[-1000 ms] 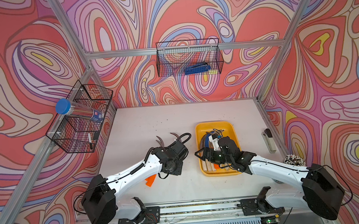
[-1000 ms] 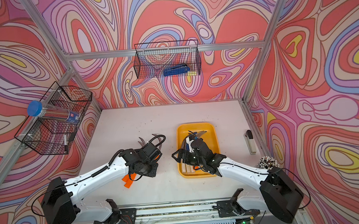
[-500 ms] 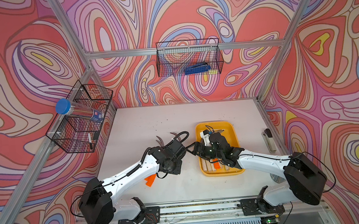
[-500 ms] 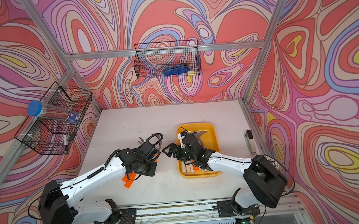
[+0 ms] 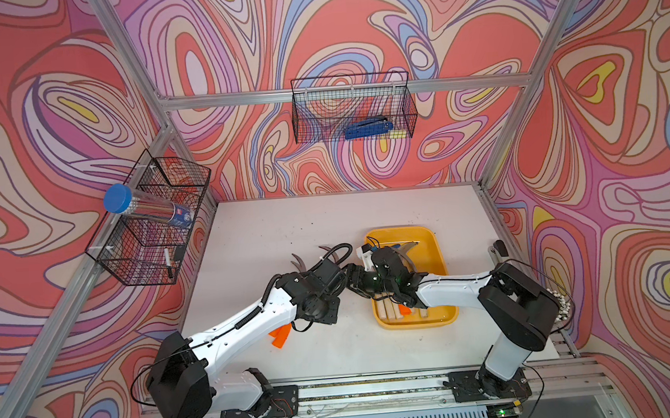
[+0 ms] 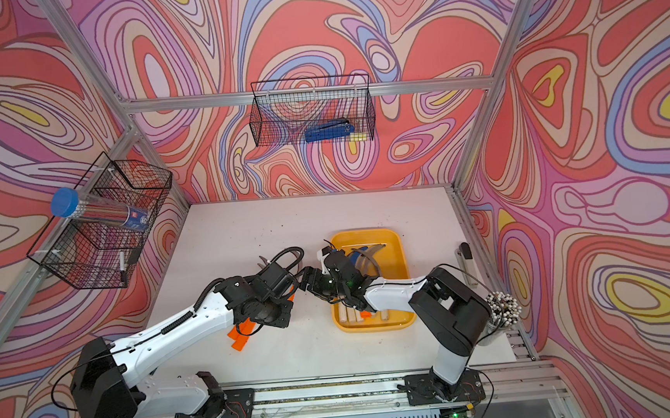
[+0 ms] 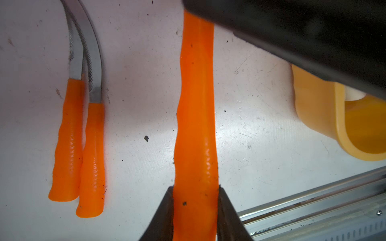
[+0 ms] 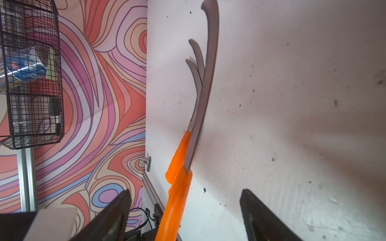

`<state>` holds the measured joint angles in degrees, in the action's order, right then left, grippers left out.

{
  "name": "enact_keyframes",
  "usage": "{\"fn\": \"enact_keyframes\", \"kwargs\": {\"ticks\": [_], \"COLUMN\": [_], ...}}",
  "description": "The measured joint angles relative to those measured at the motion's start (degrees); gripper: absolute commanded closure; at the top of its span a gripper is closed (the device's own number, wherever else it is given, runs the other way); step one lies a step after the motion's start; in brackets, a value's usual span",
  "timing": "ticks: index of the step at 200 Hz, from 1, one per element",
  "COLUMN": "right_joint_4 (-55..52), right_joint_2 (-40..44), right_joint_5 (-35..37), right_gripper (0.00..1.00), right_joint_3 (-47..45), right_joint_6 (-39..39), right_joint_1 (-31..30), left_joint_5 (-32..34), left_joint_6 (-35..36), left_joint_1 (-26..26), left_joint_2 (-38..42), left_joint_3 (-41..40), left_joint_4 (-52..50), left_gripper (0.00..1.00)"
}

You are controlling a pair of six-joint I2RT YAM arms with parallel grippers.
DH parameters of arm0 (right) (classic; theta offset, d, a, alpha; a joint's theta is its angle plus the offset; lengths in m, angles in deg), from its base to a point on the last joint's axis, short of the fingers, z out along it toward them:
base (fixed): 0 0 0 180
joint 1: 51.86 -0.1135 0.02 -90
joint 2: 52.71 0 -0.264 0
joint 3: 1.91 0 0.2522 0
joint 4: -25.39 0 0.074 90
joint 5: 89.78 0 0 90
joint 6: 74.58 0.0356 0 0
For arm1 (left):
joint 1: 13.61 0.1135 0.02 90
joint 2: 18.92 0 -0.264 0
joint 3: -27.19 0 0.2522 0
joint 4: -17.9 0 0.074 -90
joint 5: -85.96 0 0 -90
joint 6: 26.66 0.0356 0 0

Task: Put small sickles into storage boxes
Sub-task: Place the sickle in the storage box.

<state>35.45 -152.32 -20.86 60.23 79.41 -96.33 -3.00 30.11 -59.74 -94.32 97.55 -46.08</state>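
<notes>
In both top views the yellow tray (image 5: pixel 435 251) lies right of centre, part filled. The handover looks to be under way just left of it. In the left wrist view your left gripper (image 7: pixel 196 200) is clamped on the orange handle of the held sickle (image 7: pixel 196 94) at centre frame, with two loose sickles (image 7: pixel 79 146) at the left. In the right wrist view your right gripper (image 8: pixel 184 194) stands wide around that handle, so next close it squarely before the left releases.

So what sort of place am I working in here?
Probably a robot test cell, not a real workshop: an aluminium frame around a white table, swirl-printed walls, and wire baskets hung on the frame.
</notes>
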Motion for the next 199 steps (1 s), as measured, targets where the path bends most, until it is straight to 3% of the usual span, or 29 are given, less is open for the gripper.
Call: {"fn": "enact_keyframes", "kwargs": {"ticks": [72,94,105,124,160,199], "right_joint_4": [8.9,10.5,11.4,14.1,13.0,8.8], "right_joint_2": [-7.8,-8.7,-9.0,-9.0,-9.1,-8.6], "right_joint_5": [-2.3,-2.5,-2.6,-3.2,-3.1,-3.3], "right_gripper": [0.59,0.75,0.82,0.91,0.99,1.00], "right_joint_3": [2.8,3.1,3.2,3.7,3.9,3.9], "right_joint_6": [4.2,4.8,5.6,6.7,5.7,2.5], "right_joint_1": [-1.7,-2.2,-2.4,-2.6,-2.6,-2.2], "left_joint_5": [0.0,0.0,0.0,0.1,1.0,1.4], "left_joint_6": [0.1,0.1,0.0,0.2,0.5,0.6], "left_joint_1": [0.0,0.0,0.0,0.0,0.1,0.1], "left_joint_2": [0.3,0.3,0.3,0.3,1.3,1.4], "left_joint_3": [0.0,0.0,0.0,0.0,0.0,0.0], "left_joint_4": [0.0,0.0,0.0,-0.2,-0.4,-0.6], "left_gripper": [0.75,0.72,0.66,0.45,0.15,0.00]}}
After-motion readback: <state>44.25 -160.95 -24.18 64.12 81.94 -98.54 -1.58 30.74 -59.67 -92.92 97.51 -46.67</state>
